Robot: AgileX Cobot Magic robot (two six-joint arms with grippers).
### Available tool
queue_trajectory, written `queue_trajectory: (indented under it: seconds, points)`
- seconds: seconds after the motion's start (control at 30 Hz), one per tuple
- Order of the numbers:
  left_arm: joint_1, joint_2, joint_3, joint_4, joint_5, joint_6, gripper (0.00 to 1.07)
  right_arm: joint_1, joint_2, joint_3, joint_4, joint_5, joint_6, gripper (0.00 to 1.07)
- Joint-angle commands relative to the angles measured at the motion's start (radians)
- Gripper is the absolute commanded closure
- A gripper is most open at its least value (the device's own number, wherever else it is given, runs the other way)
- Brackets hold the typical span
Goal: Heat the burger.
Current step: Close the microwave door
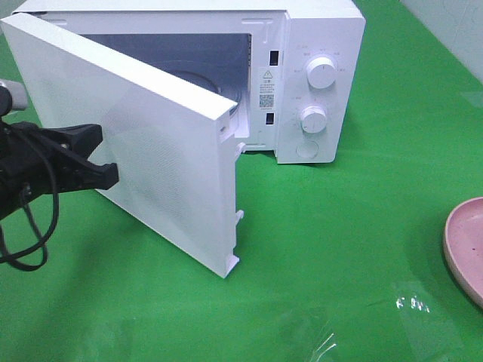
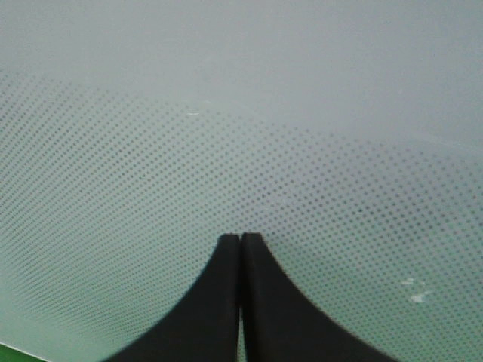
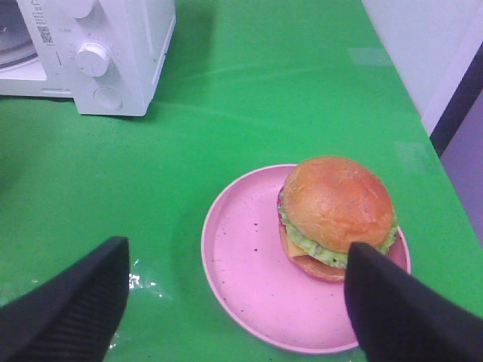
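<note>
The burger (image 3: 336, 204), with a golden-brown bun, green lettuce and cheese, sits on one side of a pink plate (image 3: 241, 294) on the green table. My right gripper (image 3: 235, 249) hovers open above the plate, one finger beside the burger and nothing between the fingers. The white microwave (image 1: 321, 45) stands at the back with its door (image 1: 151, 143) swung wide open. My left gripper (image 1: 113, 175) is shut, its tips (image 2: 240, 240) against the door's dotted outer face. In the exterior high view the burger and the right gripper are out of view.
The microwave's control panel carries two knobs (image 1: 322, 74) and a round button (image 1: 307, 149). Only the plate's rim (image 1: 464, 245) shows at the right edge of the exterior high view. The table's right edge (image 3: 445, 188) runs close to the plate.
</note>
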Motion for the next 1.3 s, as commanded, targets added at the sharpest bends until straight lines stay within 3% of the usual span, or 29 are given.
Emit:
queue_trajectory:
  seconds: [0.03,0.3,0.47,0.53,0.63,0.7,1.13,1.3]
  points:
    - [-0.075,0.046,-0.074,-0.160,-0.004,0.063,1.07,-0.004,-0.025,0.005,0.004,-0.010,-0.006,0.34]
    - [-0.144,0.134,-0.214,-0.187,0.030,0.088,1.07,-0.004,-0.025,0.005,0.004,-0.010,-0.007,0.34]
    - [-0.144,0.170,-0.291,-0.197,0.072,0.088,1.07,-0.004,-0.025,0.005,0.004,-0.010,-0.007,0.34]
    - [-0.144,0.206,-0.363,-0.231,0.091,0.088,1.07,-0.004,-0.025,0.005,0.004,-0.010,-0.007,0.34]
    - [-0.144,0.216,-0.377,-0.238,0.091,0.088,1.07,-0.004,-0.025,0.005,0.004,-0.010,-0.007,0.34]
    - [-0.144,0.252,-0.447,-0.239,0.094,0.088,1.07,-0.004,-0.025,0.005,0.004,-0.010,-0.007,0.34]
    - [-0.144,0.357,-0.625,-0.239,0.135,0.090,1.07,-0.004,-0.025,0.005,0.004,-0.010,-0.006,0.34]
    - [-0.137,0.397,-0.695,-0.244,0.154,0.122,1.07,-0.004,-0.025,0.005,0.004,-0.010,-0.007,0.34]
